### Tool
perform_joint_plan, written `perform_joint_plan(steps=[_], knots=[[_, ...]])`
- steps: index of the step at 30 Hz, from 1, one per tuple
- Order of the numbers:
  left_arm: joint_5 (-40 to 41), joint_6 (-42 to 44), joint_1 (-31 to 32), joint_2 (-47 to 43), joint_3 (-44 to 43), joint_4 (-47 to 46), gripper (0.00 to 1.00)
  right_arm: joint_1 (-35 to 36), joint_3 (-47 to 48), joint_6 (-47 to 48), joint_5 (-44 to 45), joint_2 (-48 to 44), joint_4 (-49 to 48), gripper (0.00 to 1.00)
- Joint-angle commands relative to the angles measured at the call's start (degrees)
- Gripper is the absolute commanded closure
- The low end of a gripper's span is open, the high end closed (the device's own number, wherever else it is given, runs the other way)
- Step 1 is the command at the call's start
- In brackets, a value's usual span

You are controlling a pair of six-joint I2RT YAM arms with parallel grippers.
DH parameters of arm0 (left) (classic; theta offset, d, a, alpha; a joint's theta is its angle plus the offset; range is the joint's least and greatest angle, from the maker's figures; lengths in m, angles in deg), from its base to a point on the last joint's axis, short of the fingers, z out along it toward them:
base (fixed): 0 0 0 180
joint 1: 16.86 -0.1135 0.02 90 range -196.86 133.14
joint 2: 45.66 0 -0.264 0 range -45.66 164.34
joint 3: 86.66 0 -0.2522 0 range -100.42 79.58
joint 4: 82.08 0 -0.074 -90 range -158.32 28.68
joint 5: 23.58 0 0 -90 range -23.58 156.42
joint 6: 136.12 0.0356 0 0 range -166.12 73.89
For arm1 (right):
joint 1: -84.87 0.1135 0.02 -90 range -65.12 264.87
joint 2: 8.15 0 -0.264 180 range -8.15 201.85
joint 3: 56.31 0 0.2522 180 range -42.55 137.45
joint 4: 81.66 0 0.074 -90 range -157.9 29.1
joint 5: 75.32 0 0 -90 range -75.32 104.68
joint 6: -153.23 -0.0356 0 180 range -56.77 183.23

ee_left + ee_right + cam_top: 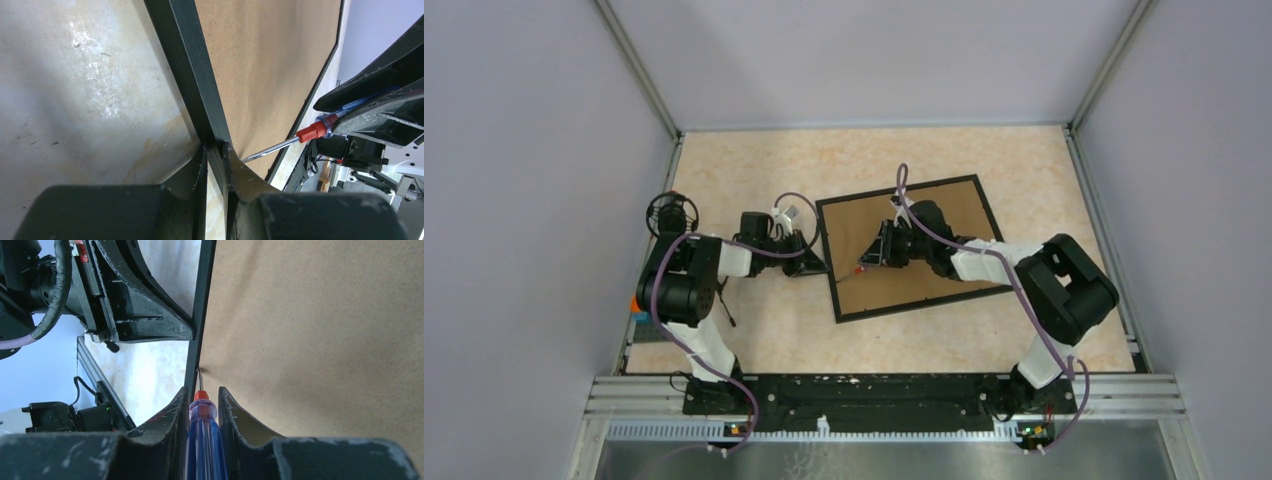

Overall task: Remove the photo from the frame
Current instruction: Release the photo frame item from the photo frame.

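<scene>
Black frame [954, 210]: lies back up on the tabletop [754, 330], set askew. Its left rim [192, 65] runs in between the left jaws. The rest spreads away beyond them and under the right jaws.
Brown board [260, 60]: a plain fibre sheet that fills the frame's back. It lies just inside the left jaws' inner finger, and below and ahead of the right jaws.
Left jaws: pinching the frame's left rim. One finger is on the outer side over the tabletop, the other on the inner side over the board.
Right jaws: pinching a screwdriver [202, 440] by its clear blue handle. The red collar sits just past the fingertips.
Screwdriver shaft: a thin metal rod that points straight out of the right jaws toward the seam where board meets rim. The tip is at that seam, close beside the left jaws' inner finger. Whether it has gone under the board I cannot tell.
Jaws to each other: they face across the left rim, near but apart. The left arm [689, 280] reaches in from outside the frame and the right arm [1064, 285] lies over the board.
Tabletop: pale marbled beige, bare on the outer side of the left jaws.
</scene>
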Motion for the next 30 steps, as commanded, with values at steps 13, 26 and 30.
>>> perform_joint_plan(steps=[13, 26, 30], knots=[[4.9, 1.7, 1.5, 3.3, 0.9, 1.9, 0.84, 5.3, 6.5, 1.0, 5.3, 2.4, 7.8, 1.00], [5.6, 1.7, 1.8, 3.7, 1.0, 1.7, 0.87, 13.0, 17.9, -1.0, 9.6, 5.7, 20.5, 1.00], [5.5, 1.5, 1.8, 3.7, 1.0, 1.7, 0.87, 14.6, 21.0, -1.4, 10.9, 7.3, 22.1, 1.00]])
